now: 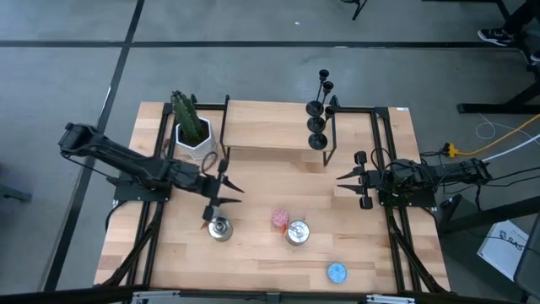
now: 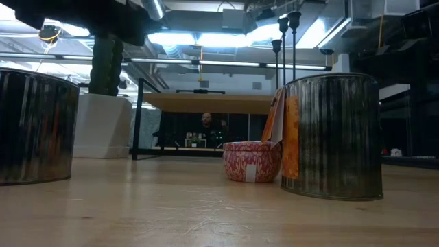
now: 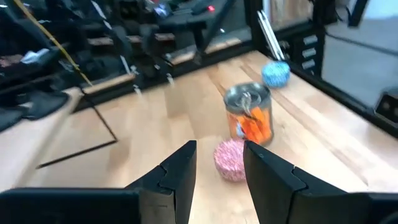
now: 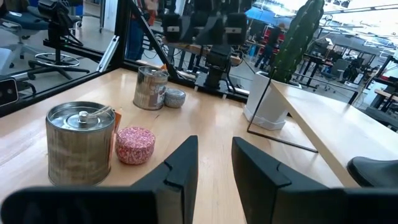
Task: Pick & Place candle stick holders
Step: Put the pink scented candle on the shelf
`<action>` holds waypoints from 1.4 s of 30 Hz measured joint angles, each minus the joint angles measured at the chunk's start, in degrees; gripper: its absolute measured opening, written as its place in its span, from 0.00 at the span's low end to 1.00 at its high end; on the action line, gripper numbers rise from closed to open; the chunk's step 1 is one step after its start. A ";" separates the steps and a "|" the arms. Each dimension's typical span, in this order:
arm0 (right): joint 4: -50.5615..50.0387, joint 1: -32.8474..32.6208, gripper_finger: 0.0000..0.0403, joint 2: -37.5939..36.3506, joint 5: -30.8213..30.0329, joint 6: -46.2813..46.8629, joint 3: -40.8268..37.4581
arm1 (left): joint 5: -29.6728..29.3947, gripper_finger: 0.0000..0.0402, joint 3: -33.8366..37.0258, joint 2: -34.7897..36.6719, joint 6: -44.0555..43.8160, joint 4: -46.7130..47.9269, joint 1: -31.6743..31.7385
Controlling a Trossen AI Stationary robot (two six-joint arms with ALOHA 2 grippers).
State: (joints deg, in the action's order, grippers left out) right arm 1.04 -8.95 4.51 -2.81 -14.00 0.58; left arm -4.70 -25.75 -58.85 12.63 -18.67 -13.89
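Observation:
Three black candle stick holders (image 1: pixel 317 127) stand in a row by their round bases at the right end of a raised wooden shelf (image 1: pixel 261 135) along the table's far side. Their thin stems (image 2: pixel 285 51) show in the low view above a tin. My left gripper (image 1: pixel 232 191) hovers open over the table's left middle, just beyond a silver tin (image 1: pixel 221 228); nothing is between its fingers (image 3: pixel 221 146). My right gripper (image 1: pixel 340 182) waits open at the table's right side, pointing left, with nothing in its gap (image 4: pixel 214 140).
A cactus in a white pot (image 1: pixel 192 131) stands at the far left. A second tin (image 1: pixel 297 232) with an orange label and a small pink cup (image 1: pixel 280 219) sit in the near middle. A blue ball-like thing (image 1: pixel 337 272) lies near the front edge. Black metal frames flank both sides.

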 joint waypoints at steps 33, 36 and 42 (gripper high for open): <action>0.00 -0.02 0.25 0.02 -0.15 0.00 0.02 | 1.07 0.83 -24.66 -23.79 -0.93 19.91 0.71; 0.02 -0.02 0.25 0.02 -0.15 0.00 0.02 | -0.05 0.86 -24.56 -24.36 -0.95 20.60 0.98; 0.02 -0.02 0.25 0.02 -0.13 0.00 0.02 | 0.09 0.85 -24.69 -26.46 1.32 19.80 1.03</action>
State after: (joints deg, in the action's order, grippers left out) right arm 1.06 -8.97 4.54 -2.94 -14.00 0.60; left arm -4.62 -50.43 -85.31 13.95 1.12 -12.86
